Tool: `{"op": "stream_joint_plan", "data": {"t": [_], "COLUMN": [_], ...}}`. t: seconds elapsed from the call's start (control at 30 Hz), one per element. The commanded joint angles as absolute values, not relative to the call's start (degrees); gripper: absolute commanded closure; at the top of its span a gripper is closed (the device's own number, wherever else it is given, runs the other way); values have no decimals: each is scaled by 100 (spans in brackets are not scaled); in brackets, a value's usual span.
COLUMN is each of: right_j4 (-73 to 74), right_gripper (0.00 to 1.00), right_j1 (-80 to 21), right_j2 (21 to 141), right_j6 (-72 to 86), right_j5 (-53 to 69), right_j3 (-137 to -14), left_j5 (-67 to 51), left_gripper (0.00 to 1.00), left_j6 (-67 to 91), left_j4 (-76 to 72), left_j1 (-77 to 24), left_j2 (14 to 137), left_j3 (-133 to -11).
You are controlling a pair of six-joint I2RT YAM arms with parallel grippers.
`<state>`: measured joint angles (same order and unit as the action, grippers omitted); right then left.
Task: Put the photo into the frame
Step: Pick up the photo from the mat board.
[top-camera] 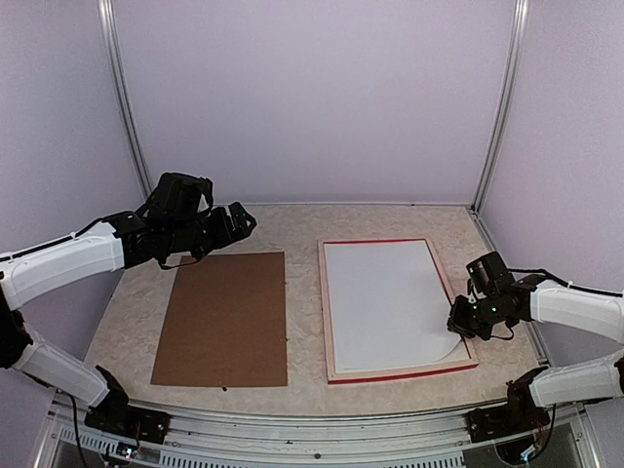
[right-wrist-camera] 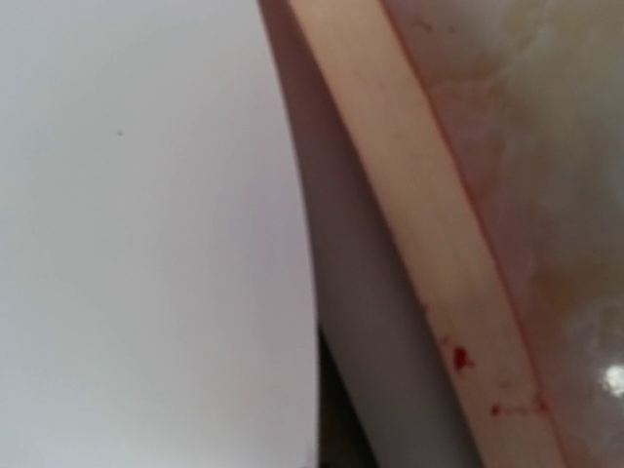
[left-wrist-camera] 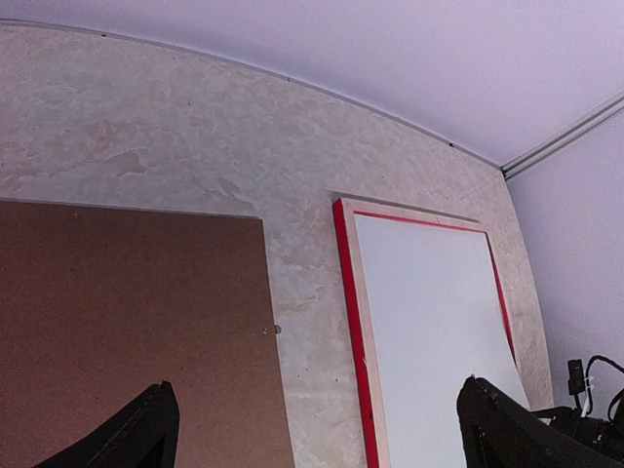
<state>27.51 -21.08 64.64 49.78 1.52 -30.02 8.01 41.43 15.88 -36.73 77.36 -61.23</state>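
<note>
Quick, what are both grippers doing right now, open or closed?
Left gripper: open, holding nothing.
Right gripper: closed; it is at the curled corner of the thin white rectangular sheet in the red-edged wooden rectangular frame.

On my feed the frame (top-camera: 327,312) shows pale unpainted wood with a red outer edge (the right wrist view picks up a few red specks on the wood). The photo (top-camera: 385,302) inside it shows me only plain white. The backing board (top-camera: 224,317) is flat brown, the table (top-camera: 303,292) mottled cream and beige, the walls (top-camera: 312,97) pale lilac.
</note>
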Motion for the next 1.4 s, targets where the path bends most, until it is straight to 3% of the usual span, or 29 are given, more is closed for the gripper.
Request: {"op": "stream_joint_plan", "data": {"t": [0.0,0.2,0.6,1.0,1.37], "right_j4": [2557,2668,2908,3958,3338], "right_gripper": [100,96,72,48,46], "right_j1": [-2045,-2048,-2048,-2048,-2385], "right_j2": [6441,6353,6273,6162,6150], "right_j6": [4964,4966,4879,4537,4327], "right_j5": [188,135,44,-977,-159], "right_j3": [-2927,-2943,-3118,-3865,-3683], "left_j5": [895,858,870,775,482], "left_gripper": [1,1,1,1,1], "left_j6": [4017,4017,4017,4008,3913], "left_j4": [1556,1547,1564,1505,1120], "left_j1": [-3710,-3709,-3709,-3870,-5357], "left_j2": [7723,7743,7681,7767,8720], "left_j3": [-6240,-6240,-6205,-6035,-6392]}}
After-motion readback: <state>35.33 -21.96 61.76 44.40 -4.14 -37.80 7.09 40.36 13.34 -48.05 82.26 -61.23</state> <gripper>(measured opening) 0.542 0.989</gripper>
